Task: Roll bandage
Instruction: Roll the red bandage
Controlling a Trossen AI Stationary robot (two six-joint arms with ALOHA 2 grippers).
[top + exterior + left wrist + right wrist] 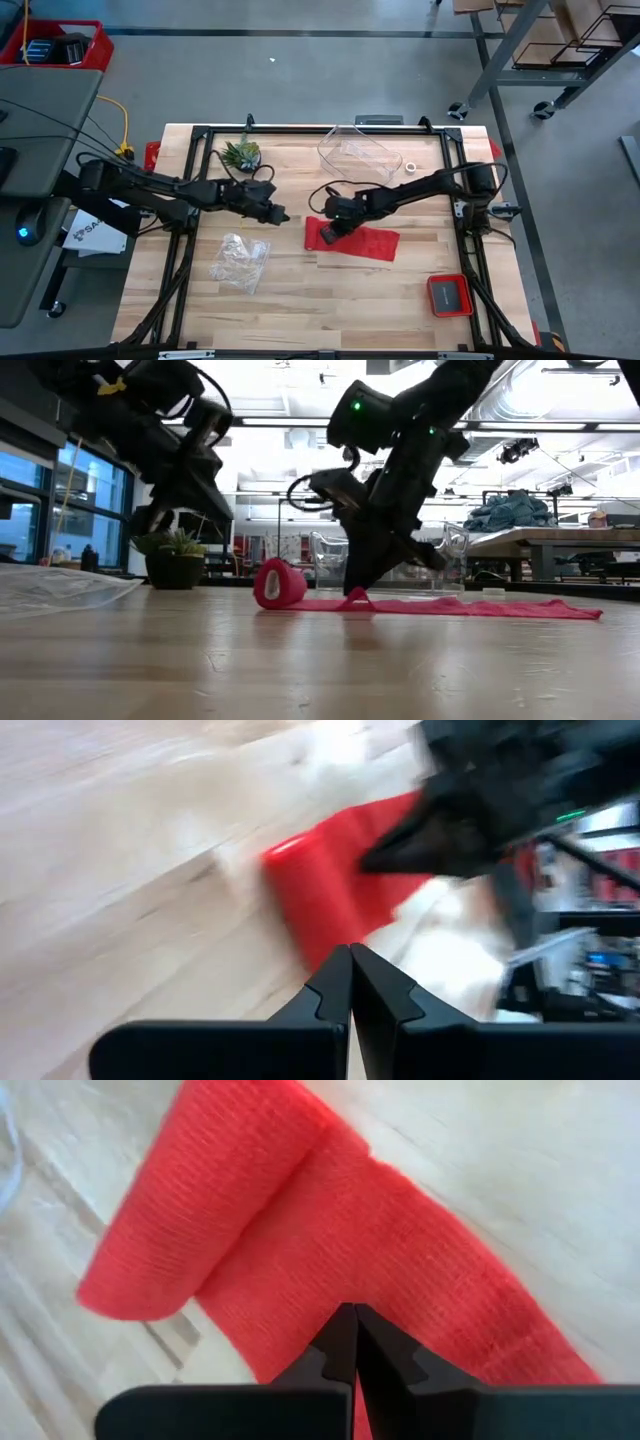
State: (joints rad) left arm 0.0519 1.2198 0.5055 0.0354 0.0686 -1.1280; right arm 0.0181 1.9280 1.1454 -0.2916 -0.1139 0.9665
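Note:
The red bandage [352,240] lies on the table's middle. Its left end is rolled into a short roll [278,583], and the rest lies flat as a strip [480,607] toward the right. My right gripper [336,228] is shut on the strip just behind the roll; it also shows in the right wrist view [352,1320]. My left gripper [281,215] is shut and empty, a little to the left of the roll [310,890] and above the table. My right gripper pinches the flat strip [330,1295] right beside the roll, about the middle of its width, between its two fingertips. The fingers come from above, slanting down. A small fold of cloth [357,596] stands up at the fingertips; the roll and the rest of the strip lie on the table.
A clear plastic container [358,152] and a small white ring [410,167] stand at the far side, a potted plant [241,153] at the far left. A crumpled clear bag [240,260] lies at the near left. A small red tray [450,294] sits at the near right.

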